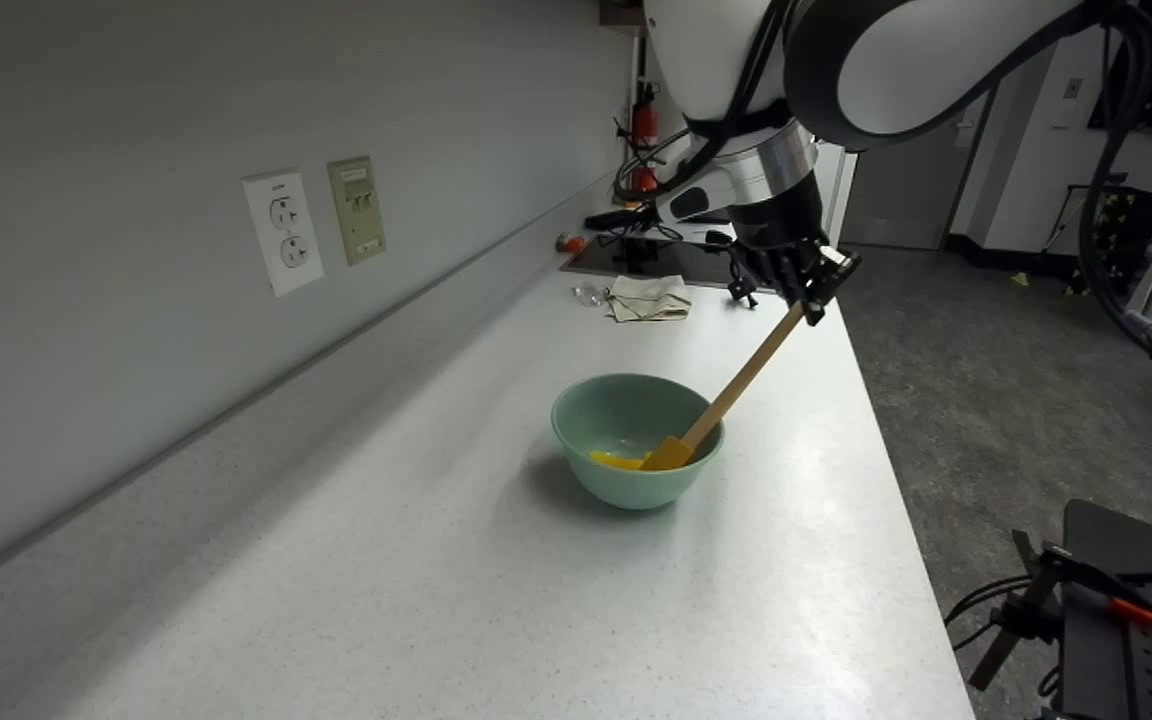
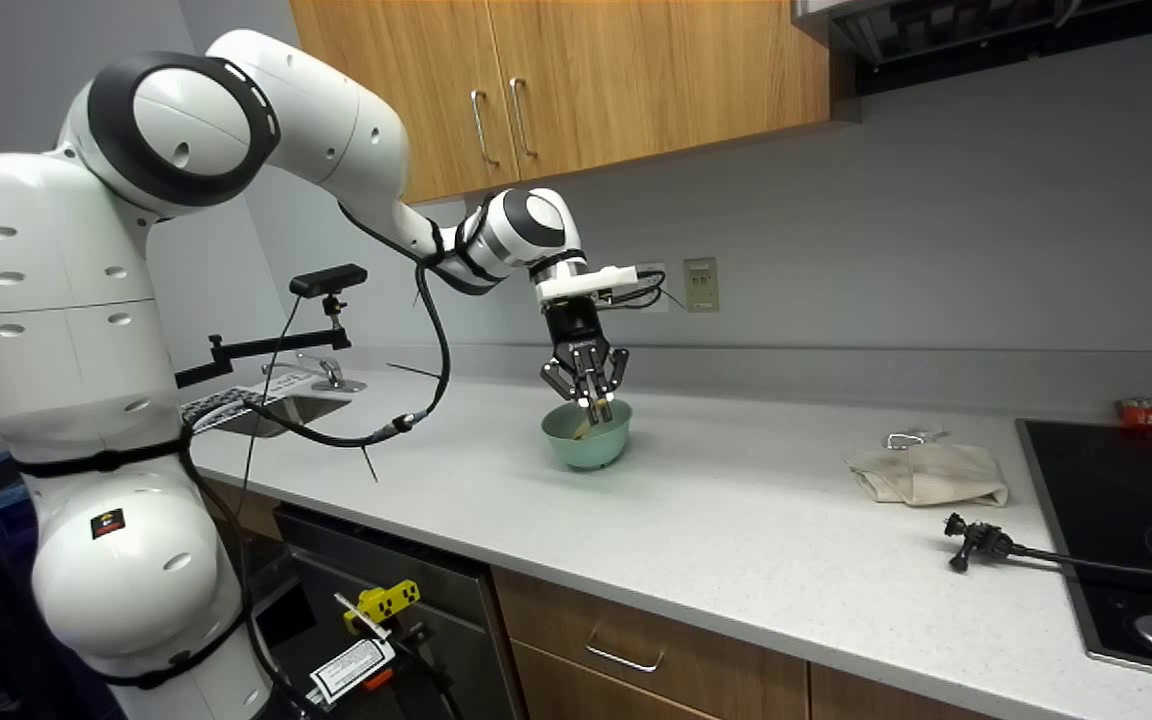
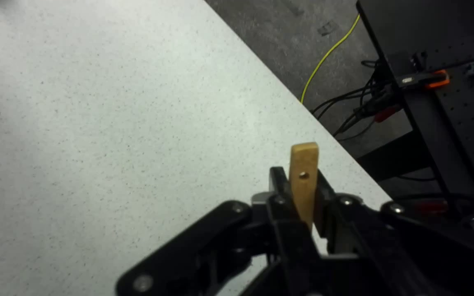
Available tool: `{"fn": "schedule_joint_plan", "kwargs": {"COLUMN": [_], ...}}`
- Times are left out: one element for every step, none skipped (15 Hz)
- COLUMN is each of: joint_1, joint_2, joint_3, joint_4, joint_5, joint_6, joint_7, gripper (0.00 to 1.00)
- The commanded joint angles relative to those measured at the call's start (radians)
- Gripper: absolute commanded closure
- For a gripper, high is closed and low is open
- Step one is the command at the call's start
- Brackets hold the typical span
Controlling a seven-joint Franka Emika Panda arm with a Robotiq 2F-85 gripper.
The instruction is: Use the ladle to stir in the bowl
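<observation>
The ladle (image 1: pixel 744 378) has a tan wooden handle and a yellow flat blade. My gripper (image 1: pixel 816 300) is shut on the upper end of the handle; in the wrist view the gripper (image 3: pixel 300 176) has the handle end (image 3: pixel 303 189) with its small hole between both fingers. The ladle slants down over the rim, and its blade is inside the mint-green bowl (image 1: pixel 626 488). A bright yellow strip (image 1: pixel 618 461) shows inside beside the blade. In an exterior view the gripper (image 2: pixel 596 408) is above the bowl (image 2: pixel 591 455), and little of the ladle (image 2: pixel 581 430) shows. The bowl is out of the wrist view.
The bowl stands upright on the white counter (image 1: pixel 496 620), with the wall behind. A folded cloth (image 2: pixel 936 475), a small black clamp mount (image 2: pixel 981 540) and a black cooktop (image 2: pixel 1136 520) are further along. The counter edge drops to the floor (image 1: pixel 956 400).
</observation>
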Motion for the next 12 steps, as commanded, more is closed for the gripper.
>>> {"fn": "schedule_joint_plan", "kwargs": {"joint_1": [0.041, 0.049, 0.056, 0.062, 0.067, 0.071, 0.074, 0.075, 0.076, 0.077, 0.078, 0.079], "joint_2": [0.008, 0.015, 0.021, 0.031, 0.041, 0.054, 0.068, 0.086, 0.103, 0.122, 0.138, 0.155], "joint_3": [0.026, 0.033, 0.040, 0.045, 0.050, 0.053, 0.056, 0.056, 0.055, 0.054, 0.054, 0.054], "joint_4": [0.068, 0.086, 0.101, 0.119, 0.136, 0.153, 0.168, 0.184, 0.198, 0.212, 0.224, 0.236], "joint_5": [-0.095, -0.119, -0.144, -0.170, -0.191, -0.215, -0.236, -0.259, -0.278, -0.294, -0.305, -0.316], "joint_6": [-0.152, -0.183, -0.202, -0.221, -0.240, -0.250, -0.254, -0.249, -0.244, -0.240, -0.242, -0.247], "joint_7": [0.019, 0.019, 0.019, 0.021, 0.021, 0.026, 0.028, 0.036, 0.041, 0.045, 0.047, 0.050], "gripper": [0.96, 0.96, 0.96, 0.96, 0.96, 0.96, 0.96, 0.96, 0.96, 0.96, 0.96, 0.96]}}
